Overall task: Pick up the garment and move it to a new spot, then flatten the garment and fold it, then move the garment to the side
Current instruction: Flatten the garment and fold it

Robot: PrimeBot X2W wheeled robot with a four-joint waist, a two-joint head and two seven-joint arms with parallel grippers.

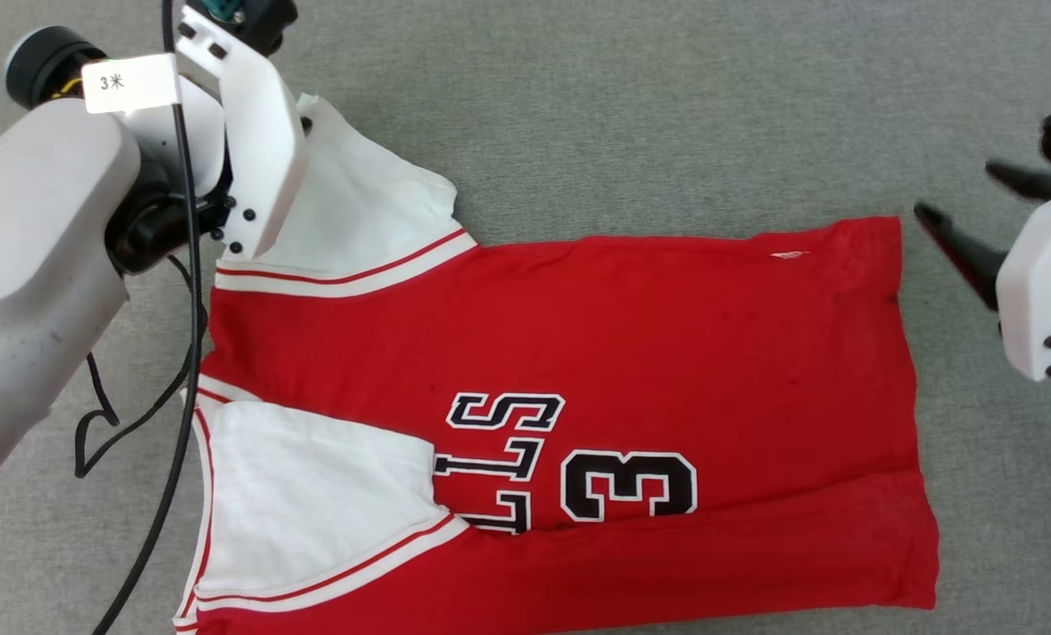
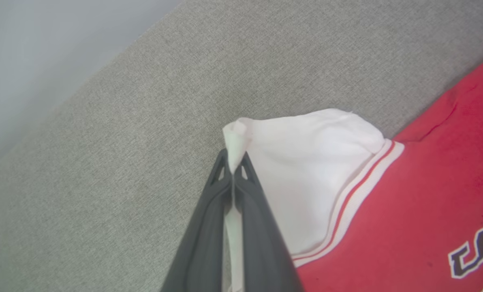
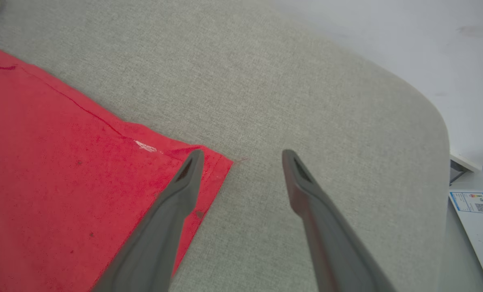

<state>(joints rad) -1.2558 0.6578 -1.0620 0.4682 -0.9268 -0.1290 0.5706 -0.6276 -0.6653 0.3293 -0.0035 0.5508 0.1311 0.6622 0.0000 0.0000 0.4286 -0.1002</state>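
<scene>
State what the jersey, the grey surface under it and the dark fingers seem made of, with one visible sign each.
The jersey: soft cloth, likely knit, matt; it creases and bunches where pinched. The grey surface: woven textile, fine weave visible. The fingers: probably moulded plastic or rubber, matt dark grey, smooth, with triangular cut-outs near tips.

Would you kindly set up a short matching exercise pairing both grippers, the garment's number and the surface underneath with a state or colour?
Things:
1. left gripper
2. right gripper
3. number 3 on the garment
4. surface

States:
A. grey
B. open at the red hem corner
C. shut on the white sleeve tip
D. black, white-edged

Pairs: 1-C, 2-B, 3-D, 4-A
</scene>
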